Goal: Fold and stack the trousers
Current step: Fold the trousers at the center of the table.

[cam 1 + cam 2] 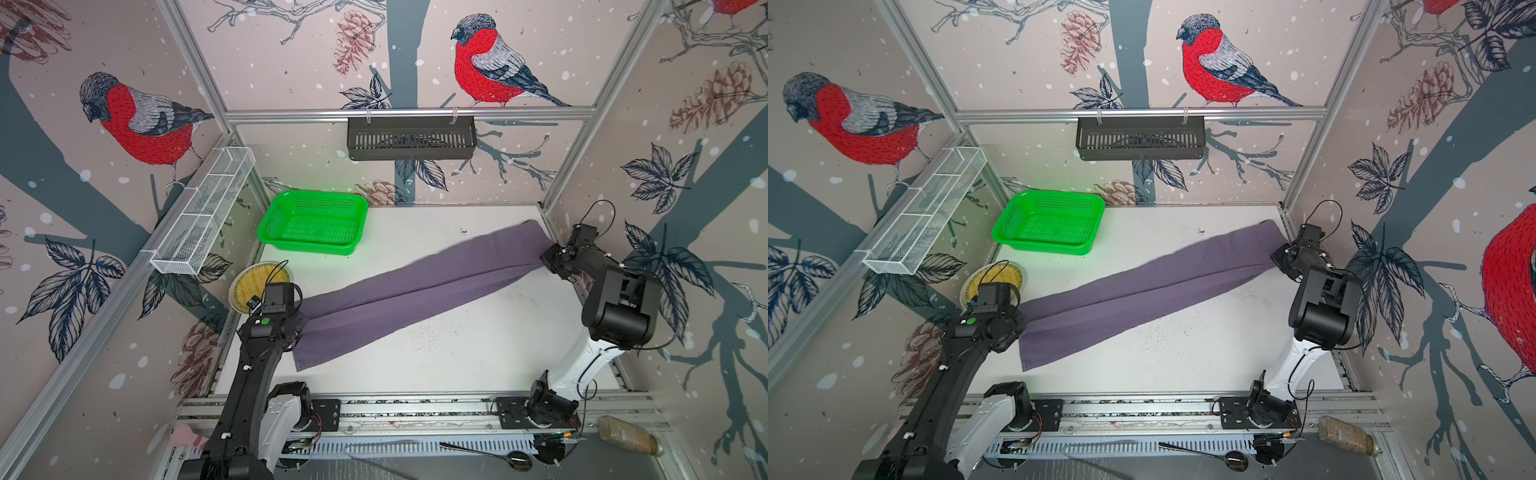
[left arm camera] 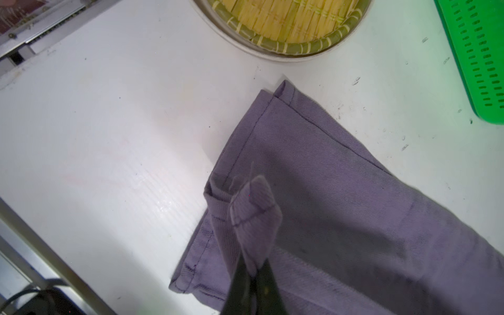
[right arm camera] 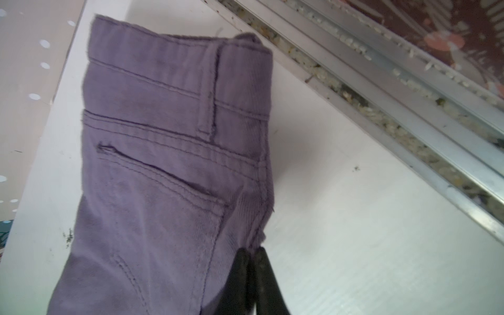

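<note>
Basically, trousers point(image 1: 415, 291) lay diagonally on the worktop point(image 1: 457, 357), halved lengthwise. Left fingers point(image 2: 240, 289) clamped the hem; right fingers point(image 3: 267, 283) nearly together at the seat seam, grip unclear. Hem-to-waistband fold needed tension, edges aligned.

The trousers point(image 1: 415, 291) lie stretched slantwise across the table point(image 1: 457, 357), hems front-left, waistband back-right. Behind them, back-left, sits the basket point(image 1: 307, 248). In front of it, at the left edge just beside the hems, sits the woven tray point(image 1: 243, 286).

L gripper point(image 2: 252, 274) pinches trousers point(image 2: 354, 191) hem (woven tray point(image 2: 300, 47) nr).
</note>
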`<state>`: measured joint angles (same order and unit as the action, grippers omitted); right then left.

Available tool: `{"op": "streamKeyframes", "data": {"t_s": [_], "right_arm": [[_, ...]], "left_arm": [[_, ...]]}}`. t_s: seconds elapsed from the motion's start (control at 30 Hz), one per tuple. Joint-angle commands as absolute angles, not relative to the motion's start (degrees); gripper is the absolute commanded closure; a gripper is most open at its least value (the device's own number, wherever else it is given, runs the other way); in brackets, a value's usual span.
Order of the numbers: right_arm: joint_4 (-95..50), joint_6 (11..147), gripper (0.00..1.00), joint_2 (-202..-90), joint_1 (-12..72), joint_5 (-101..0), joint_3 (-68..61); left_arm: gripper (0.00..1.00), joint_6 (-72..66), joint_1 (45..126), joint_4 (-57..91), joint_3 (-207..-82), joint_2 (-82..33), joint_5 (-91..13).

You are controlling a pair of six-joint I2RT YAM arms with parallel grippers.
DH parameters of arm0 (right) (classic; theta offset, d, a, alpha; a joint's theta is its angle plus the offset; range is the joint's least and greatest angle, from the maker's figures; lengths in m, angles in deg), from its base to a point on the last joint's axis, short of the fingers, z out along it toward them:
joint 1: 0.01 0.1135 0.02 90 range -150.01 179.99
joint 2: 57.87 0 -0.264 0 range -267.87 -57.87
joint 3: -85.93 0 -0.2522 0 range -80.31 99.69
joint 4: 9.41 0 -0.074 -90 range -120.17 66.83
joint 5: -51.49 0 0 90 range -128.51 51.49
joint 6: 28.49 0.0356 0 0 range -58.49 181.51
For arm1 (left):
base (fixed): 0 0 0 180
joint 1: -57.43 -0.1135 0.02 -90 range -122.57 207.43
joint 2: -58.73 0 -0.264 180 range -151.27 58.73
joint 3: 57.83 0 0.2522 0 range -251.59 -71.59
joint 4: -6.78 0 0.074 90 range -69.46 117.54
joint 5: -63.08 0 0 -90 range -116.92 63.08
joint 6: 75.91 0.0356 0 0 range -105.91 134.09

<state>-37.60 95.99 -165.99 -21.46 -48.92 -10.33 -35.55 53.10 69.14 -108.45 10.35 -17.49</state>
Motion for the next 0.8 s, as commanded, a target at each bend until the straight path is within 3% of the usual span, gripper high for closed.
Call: {"op": "streamKeyframes", "data": {"t_s": [0.0, 0.13, 0.4, 0.47, 0.53, 0.77], "right_arm": [[-33.68, 95.77, 0.86, -166.76, -21.65, -46.68, -11.26], [-33.58, 95.8, 0.8, -167.46, -21.72, -46.51, -11.4], [-35.57, 95.49, 0.61, -164.96, -21.2, -46.2, -9.73], [-36.89, 95.38, 0.54, -163.93, -20.87, -45.24, -9.09], [-38.08, 95.2, 0.49, -162.56, -20.2, -44.13, -8.64], [-38.93, 93.26, 0.44, -156.49, -16.29, -43.98, -8.54]], "left_arm": [[1.0, -41.34, 52.98, 71.99, -107.35, 11.47, -15.74], [1.0, -43.7, 53.62, 70.2, -102.85, 13.05, -20.84], [0.94, -45.28, 54.09, 74.68, -105.82, 14.56, -15.35], [0.85, -45.31, 54.05, 75.52, -106.29, 15.76, -15.26], [0.71, -45.75, 54.08, 76.74, -106.68, 16.7, -15.36], [0.52, -45.29, 54.08, 80.79, -111.21, 19.81, -12.4]]}}
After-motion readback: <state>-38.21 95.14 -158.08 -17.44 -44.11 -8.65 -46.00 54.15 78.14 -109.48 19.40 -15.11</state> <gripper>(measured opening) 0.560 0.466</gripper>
